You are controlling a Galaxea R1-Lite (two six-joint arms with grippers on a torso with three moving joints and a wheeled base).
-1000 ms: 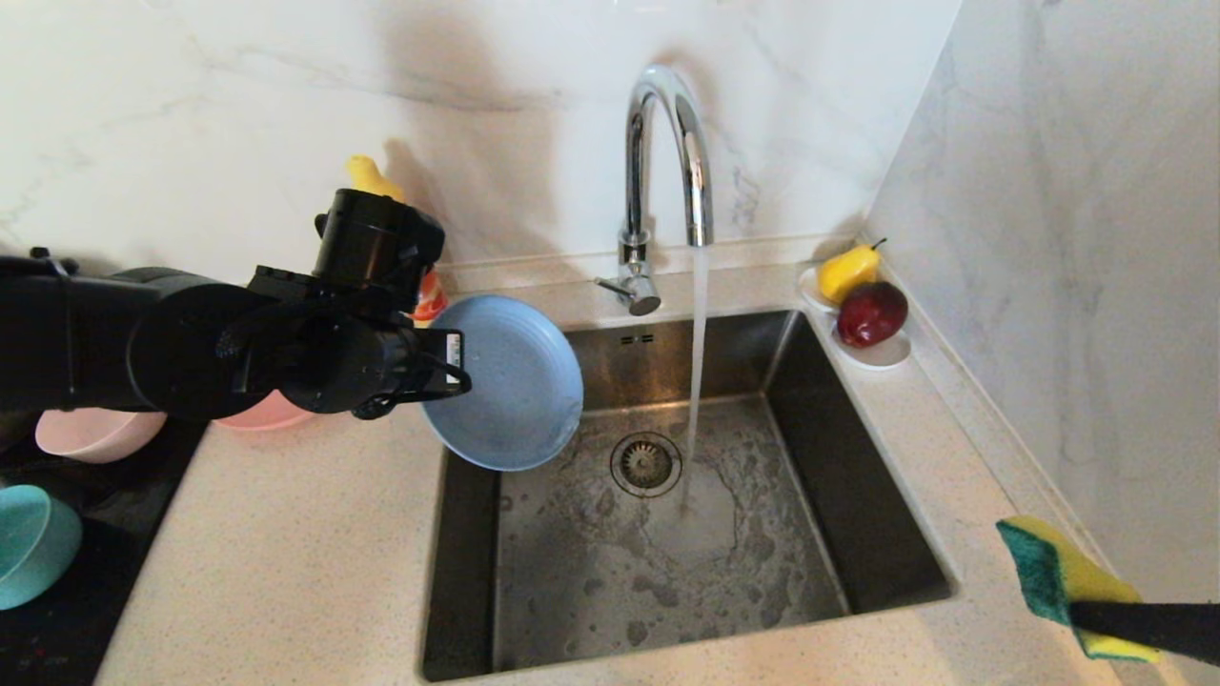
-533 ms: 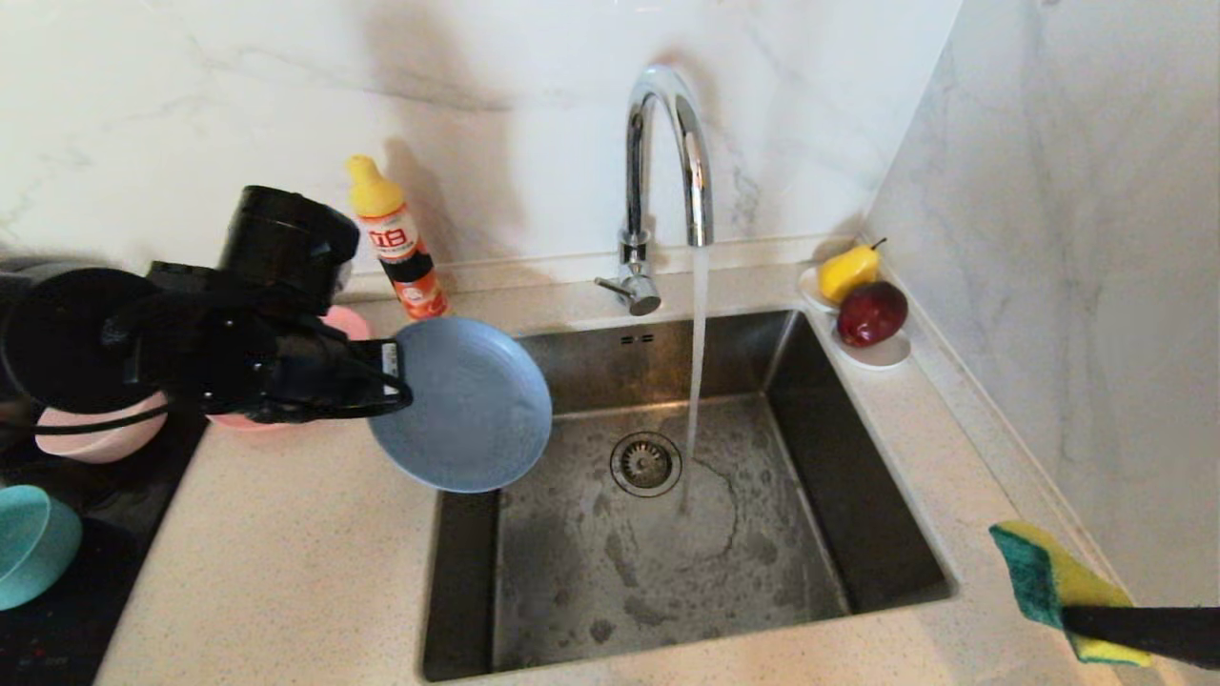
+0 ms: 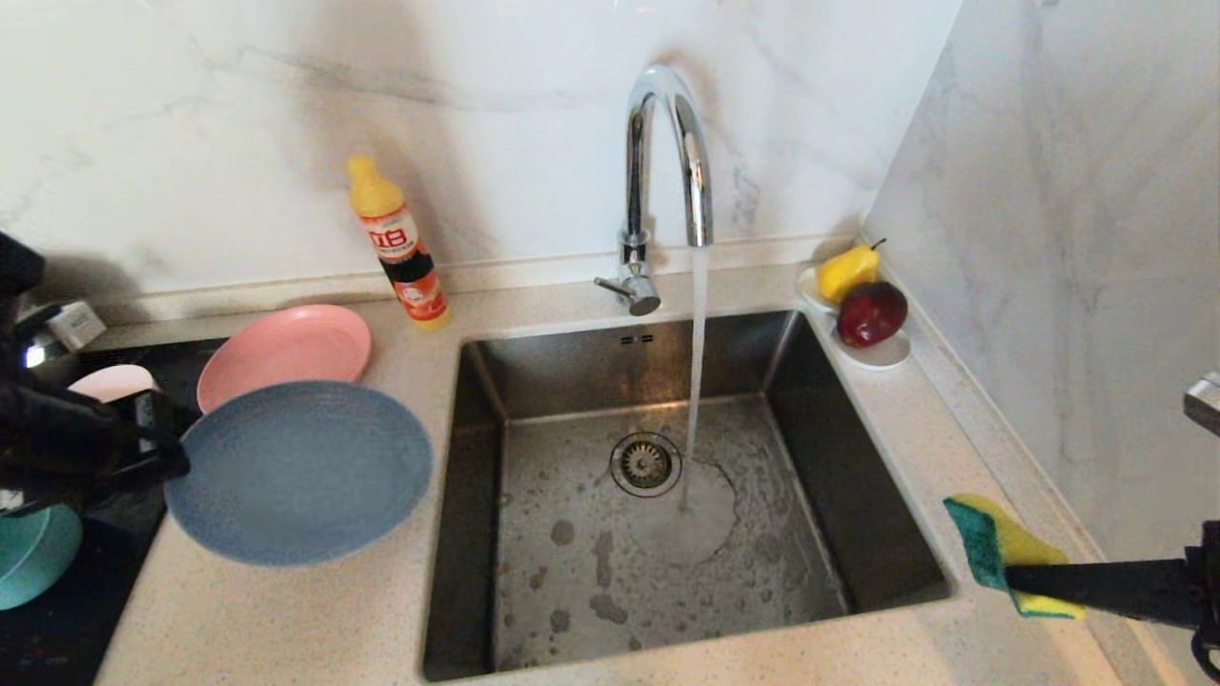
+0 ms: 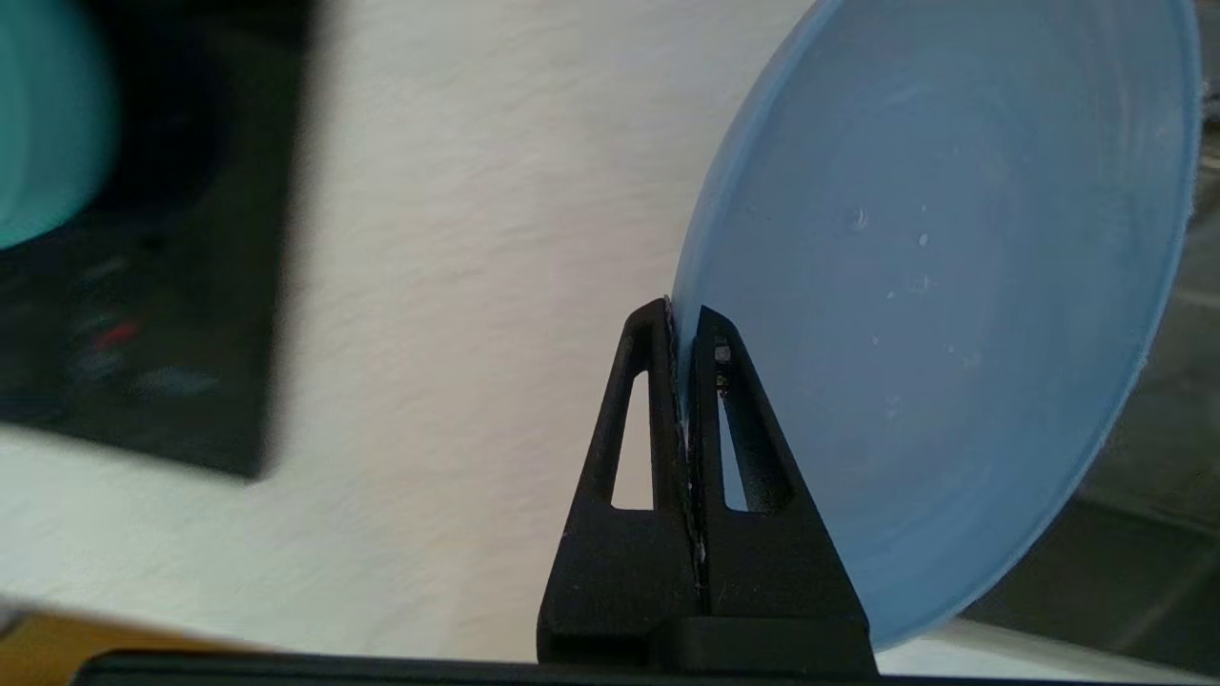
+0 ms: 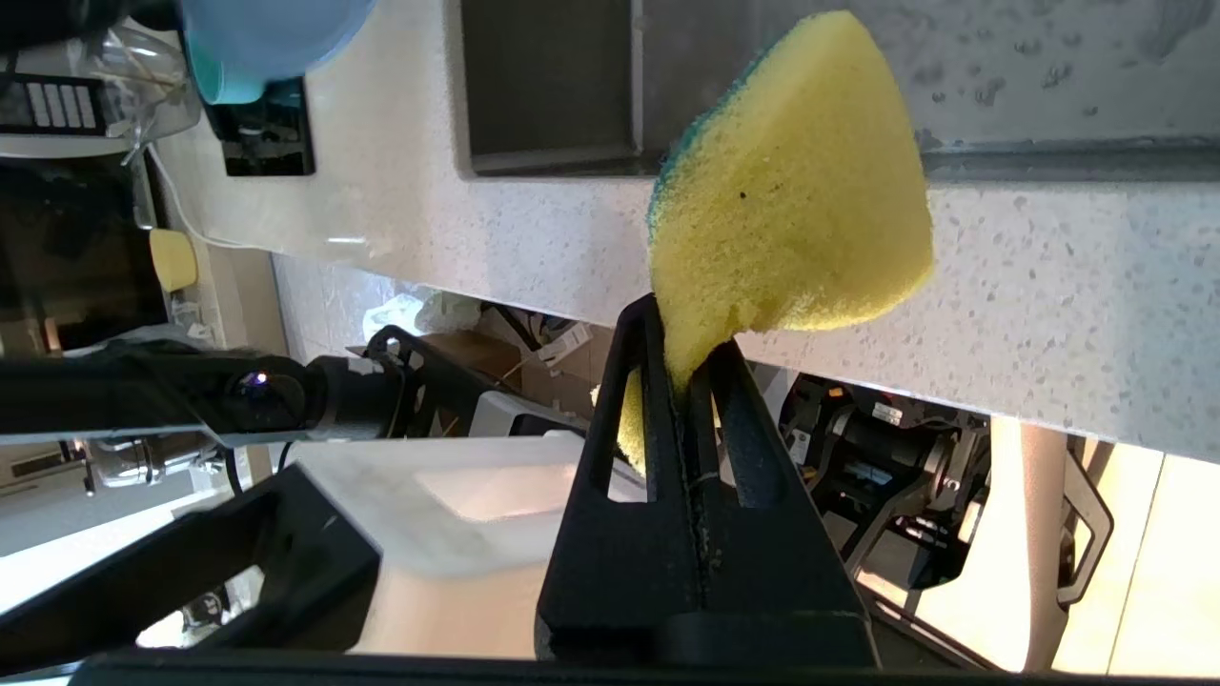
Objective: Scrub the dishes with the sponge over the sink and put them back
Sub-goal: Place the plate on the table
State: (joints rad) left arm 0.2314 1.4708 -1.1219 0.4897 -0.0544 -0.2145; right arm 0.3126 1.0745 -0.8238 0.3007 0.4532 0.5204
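The left hand (image 3: 176, 455) grips the rim of the light blue plate (image 3: 297, 471), holding it nearly flat above the desk (image 3: 286, 610) left of the sink (image 3: 648, 534), just in front of the pink plate (image 3: 286, 348). The right hand (image 3: 1015, 579) clamps the yellow-and-green sponge (image 3: 991, 548) beyond the sink's right front corner. The soap bottle's (image 3: 400, 250) label is unreadable.

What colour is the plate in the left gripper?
Light blue plate, pinched at its rim by the left gripper; left wrist view shows it best.
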